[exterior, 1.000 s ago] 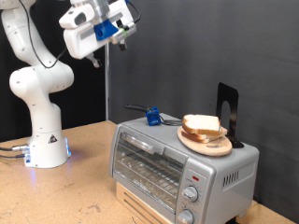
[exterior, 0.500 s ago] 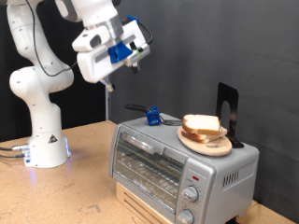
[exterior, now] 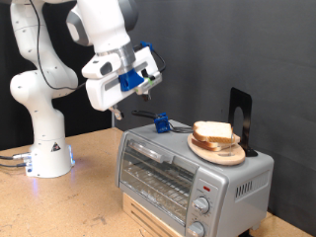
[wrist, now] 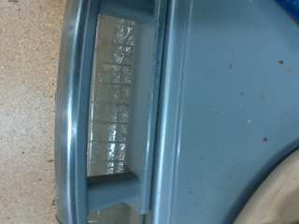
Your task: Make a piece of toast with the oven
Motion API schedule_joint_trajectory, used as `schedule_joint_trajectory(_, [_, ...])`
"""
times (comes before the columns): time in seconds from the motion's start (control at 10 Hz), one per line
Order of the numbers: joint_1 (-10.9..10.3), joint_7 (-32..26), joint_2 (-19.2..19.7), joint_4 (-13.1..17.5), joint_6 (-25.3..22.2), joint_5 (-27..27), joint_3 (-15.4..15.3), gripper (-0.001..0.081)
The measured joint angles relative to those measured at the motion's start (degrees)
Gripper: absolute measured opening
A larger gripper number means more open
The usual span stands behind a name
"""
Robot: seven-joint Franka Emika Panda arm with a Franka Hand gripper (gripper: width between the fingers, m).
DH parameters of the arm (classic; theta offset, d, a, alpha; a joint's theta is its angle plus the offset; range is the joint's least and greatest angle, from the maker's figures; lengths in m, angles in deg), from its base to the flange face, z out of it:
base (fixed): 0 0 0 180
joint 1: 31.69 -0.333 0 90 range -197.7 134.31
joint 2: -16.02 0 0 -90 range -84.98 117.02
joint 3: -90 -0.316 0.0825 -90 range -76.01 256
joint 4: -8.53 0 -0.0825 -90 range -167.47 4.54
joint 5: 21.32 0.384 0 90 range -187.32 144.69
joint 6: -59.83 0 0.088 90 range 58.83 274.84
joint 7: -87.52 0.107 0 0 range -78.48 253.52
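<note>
The silver oven (exterior: 188, 170) stands on the table at the exterior view's right, its glass door shut. It has round knobs (exterior: 202, 205) at its front right. A stack of pale bread slices (exterior: 213, 131) lies on a round wooden plate (exterior: 219, 151) on the oven's top. No single separate piece of toast shows. My gripper (exterior: 117, 111) hangs in the air above and to the left of the oven, pointing down, with nothing seen in it. The wrist view looks down on the oven's door handle (wrist: 149, 103), glass (wrist: 112, 103) and top. No fingers show there.
A blue tool (exterior: 160, 122) with a dark handle lies on the oven's top, toward the back. A black upright stand (exterior: 240, 120) stands at the oven's back right. The oven rests on a pale wooden box (exterior: 148, 212). The robot's white base (exterior: 49, 148) stands at the left.
The arm has swung down and to the exterior view's right, bringing the gripper from high up to just above the oven's left side.
</note>
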Motion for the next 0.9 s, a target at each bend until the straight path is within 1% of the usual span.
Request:
schedule_joint_trajectory(0.1, [0.09, 1.86, 0.09, -0.70, 1.40, 0.00, -0.42, 0.0809])
schedule_joint_trajectory(0.2, [0.10, 1.22, 0.09, -0.67, 1.26, 0.01, -0.38, 0.0809])
schedule_joint_trajectory(0.3, [-0.11, -1.73, -0.12, -0.41, -0.22, 0.84, -0.15, 0.0809])
schedule_joint_trajectory(0.4, [-0.14, -3.81, -0.75, 0.01, -3.01, 1.39, 0.08, 0.0809])
schedule_joint_trajectory(0.5, [-0.13, -3.94, -1.40, 0.00, -4.64, 1.43, 0.09, 0.0809])
schedule_joint_trajectory(0.6, [-0.02, -3.02, -1.57, -0.56, -4.67, 0.77, -0.14, 0.0809])
schedule_joint_trajectory(0.7, [0.08, -1.78, -1.43, -1.68, -3.47, -0.22, -0.53, 0.0809])
schedule_joint_trajectory(0.9, [0.14, -0.42, -0.54, -3.98, 0.73, -1.23, -0.93, 0.0809])
